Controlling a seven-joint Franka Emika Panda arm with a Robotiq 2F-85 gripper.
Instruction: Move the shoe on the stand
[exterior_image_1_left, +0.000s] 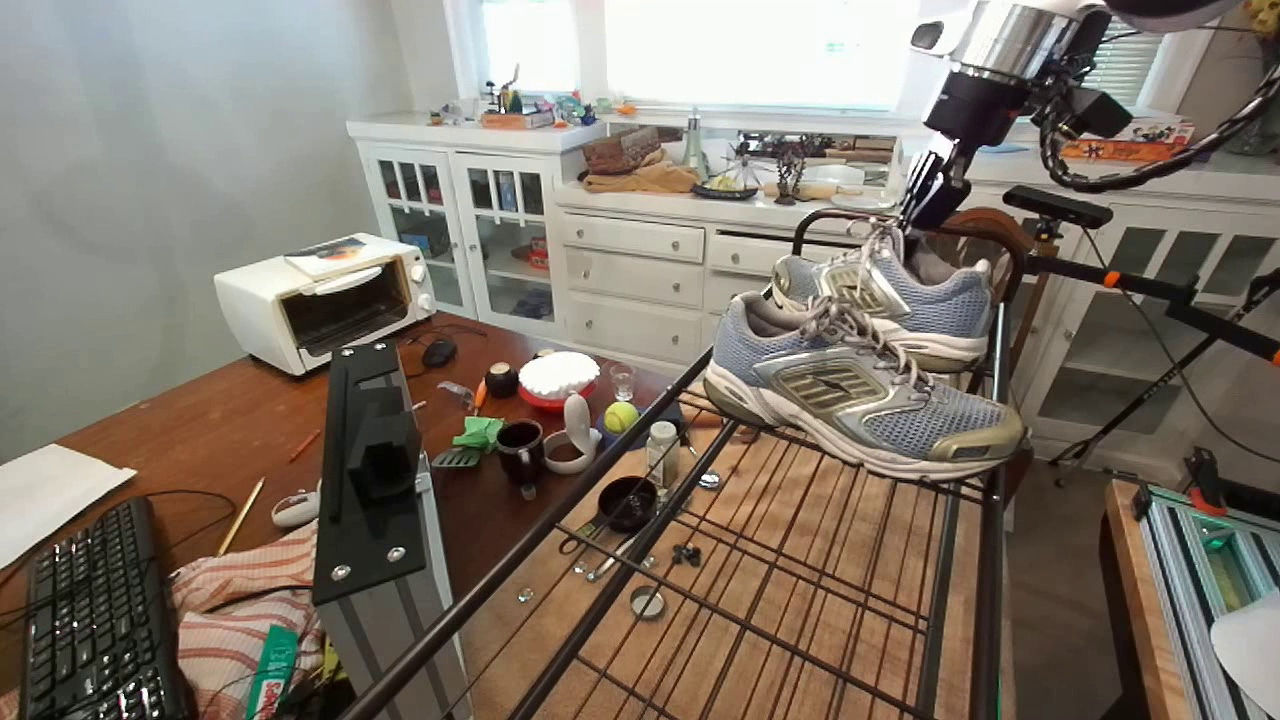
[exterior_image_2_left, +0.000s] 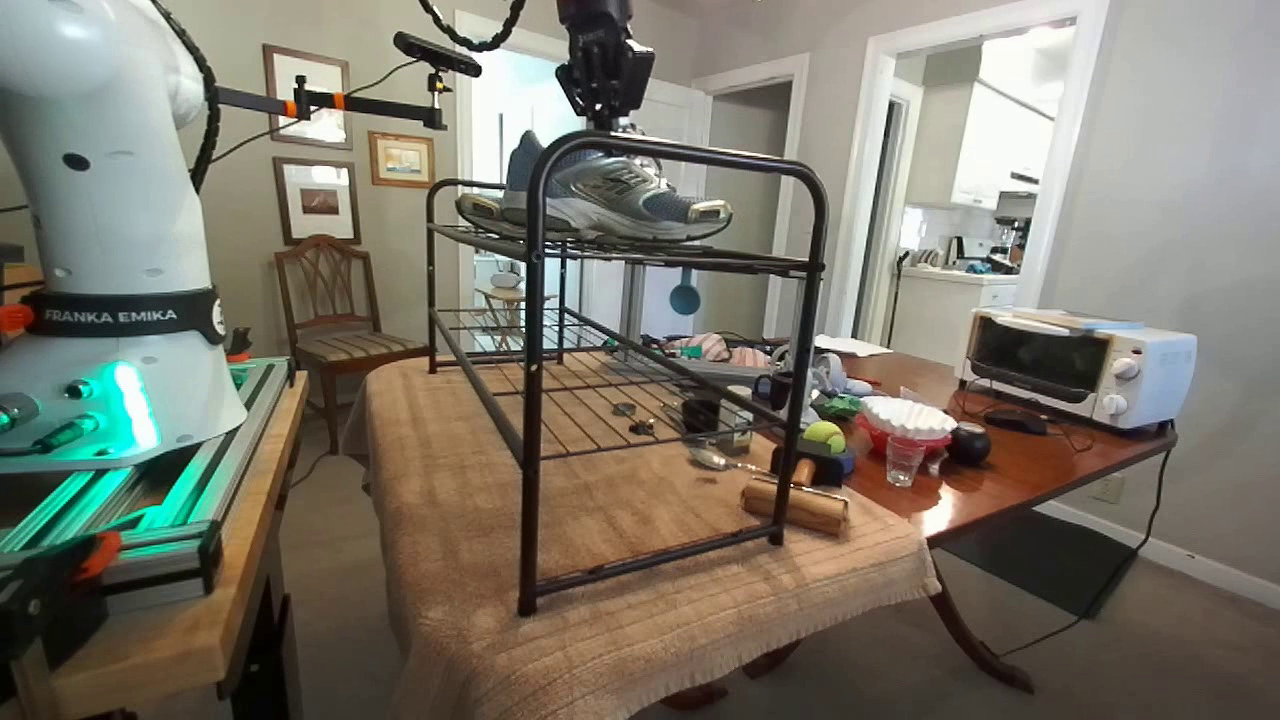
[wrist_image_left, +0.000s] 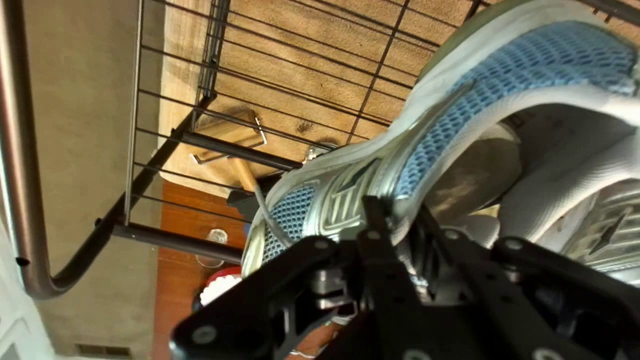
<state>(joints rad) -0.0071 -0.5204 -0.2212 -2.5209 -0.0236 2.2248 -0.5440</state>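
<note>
The shoe (exterior_image_1_left: 945, 300) is grey-blue mesh with a thick white sole. It rests on the wire top of the stand (exterior_image_1_left: 992, 560) at its far end, and also shows in an exterior view (exterior_image_2_left: 610, 195) and the wrist view (wrist_image_left: 345, 187). My gripper (exterior_image_1_left: 912, 212) reaches down onto the shoe's collar; in the wrist view its fingertips (wrist_image_left: 398, 203) are shut around the collar edge, one outside and one inside the shoe. The twin shoe (exterior_image_1_left: 850, 390) lies beside it, pointing the opposite way, and partly hides it. The inner fingertip is partly hidden.
The stand's curved end bar (exterior_image_2_left: 690, 150) rises beside the shoe. Below are a wooden roller (exterior_image_2_left: 795, 505), a tennis ball (exterior_image_1_left: 621, 417) and several small items. A toaster oven (exterior_image_1_left: 325, 300) stands on the table. A camera on an arm (exterior_image_1_left: 1058, 205) is near the gripper.
</note>
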